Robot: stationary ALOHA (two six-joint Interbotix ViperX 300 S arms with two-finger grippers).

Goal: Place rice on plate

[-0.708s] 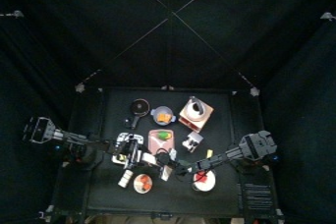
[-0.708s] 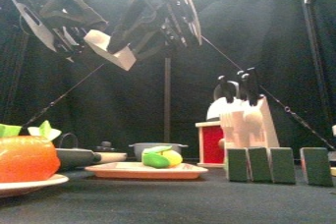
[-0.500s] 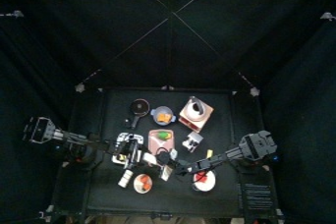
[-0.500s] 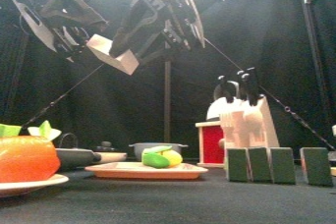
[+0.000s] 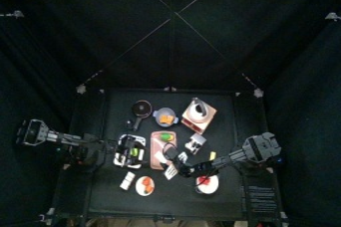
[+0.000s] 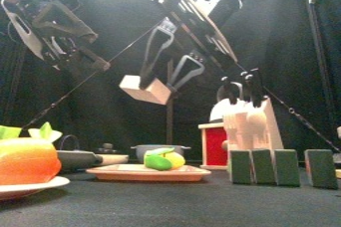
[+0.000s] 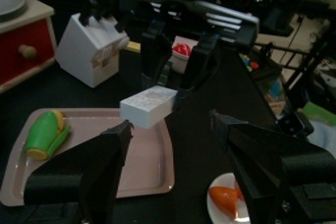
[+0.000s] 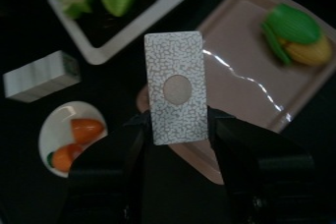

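Holding the rice block [image 8: 175, 85] pinched between wide-set jaws above the pink plate [image 8: 250, 81], the right claw [image 8: 175, 135] could drop it short if released early.

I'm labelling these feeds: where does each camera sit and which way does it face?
Top: overhead, straight down on the table; left arm, right arm show.
Front: table edge, level; right hand holds the rice block.
Left wrist: above open left hand, facing rice block, pink tray.
Right wrist: above right hand, sharing that block and tray.
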